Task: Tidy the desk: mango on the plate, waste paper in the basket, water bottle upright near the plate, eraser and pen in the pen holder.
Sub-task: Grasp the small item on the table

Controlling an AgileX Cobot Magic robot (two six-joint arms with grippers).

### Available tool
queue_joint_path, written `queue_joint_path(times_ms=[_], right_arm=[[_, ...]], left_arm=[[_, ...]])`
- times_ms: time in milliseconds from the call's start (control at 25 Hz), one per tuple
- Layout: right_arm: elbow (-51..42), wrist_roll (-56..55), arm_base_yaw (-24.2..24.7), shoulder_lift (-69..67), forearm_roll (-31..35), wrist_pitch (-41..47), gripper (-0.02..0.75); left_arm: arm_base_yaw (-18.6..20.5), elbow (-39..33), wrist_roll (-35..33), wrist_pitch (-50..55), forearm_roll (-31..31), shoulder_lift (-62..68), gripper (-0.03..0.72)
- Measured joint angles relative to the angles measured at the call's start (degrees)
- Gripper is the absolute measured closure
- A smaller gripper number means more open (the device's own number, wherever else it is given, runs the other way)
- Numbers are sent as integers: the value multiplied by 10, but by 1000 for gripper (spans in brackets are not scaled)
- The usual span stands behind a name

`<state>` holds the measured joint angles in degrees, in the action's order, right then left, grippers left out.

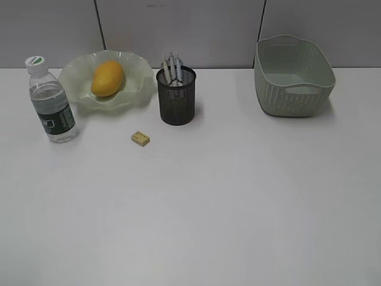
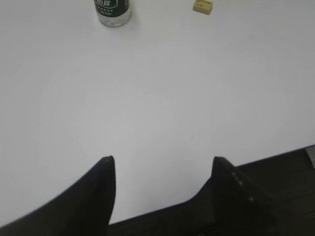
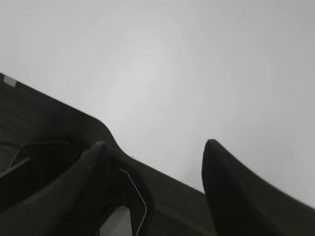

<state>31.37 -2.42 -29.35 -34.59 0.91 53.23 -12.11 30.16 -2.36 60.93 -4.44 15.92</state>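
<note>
Fingers (image 2: pixel 109 169) apart; water bottle (image 2: pixel 112 10) cropped

The water bottle (image 2: pixel 112 12) is cut off by the left wrist view's top edge.

Mostly plastic and wire mesh on a smooth white top, from what I see.

The desk (image 1: pixel 238 208) looks matt white and smooth, with only a soft sheen. I read the water bottle (image 1: pixel 52 101) as clear glossy plastic with a dark green printed label and a white cap. The plate (image 1: pixel 74 77) is translucent pale green with a glossy, wavy rim; the mango (image 1: pixel 107 78) on it has smooth yellow-orange skin. The pen holder (image 1: pixel 176 95) is black wire mesh. The basket (image 1: pixel 293 76) is pale green plastic, ribbed like weave. The eraser (image 1: pixel 140 139) looks dull and tan. Both pairs of fingers (image 2: pixel 101 196) (image 3: pixel 231 191) look matt black.
</note>
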Motion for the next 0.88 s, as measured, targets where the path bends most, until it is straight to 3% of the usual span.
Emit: queue_joint_path(times_ms=[440, 720, 880], right_arm=[[-8, -16, 0, 220, -2, 0, 263], [-10, -20, 0, 234, -9, 36, 275], [-16, -21, 0, 234, -13, 49, 281]], left_arm=[[0, 0, 0, 0, 0, 0, 222], [0, 4, 0, -5, -5, 0, 222], [0, 15, 0, -63, -25, 0, 222]])
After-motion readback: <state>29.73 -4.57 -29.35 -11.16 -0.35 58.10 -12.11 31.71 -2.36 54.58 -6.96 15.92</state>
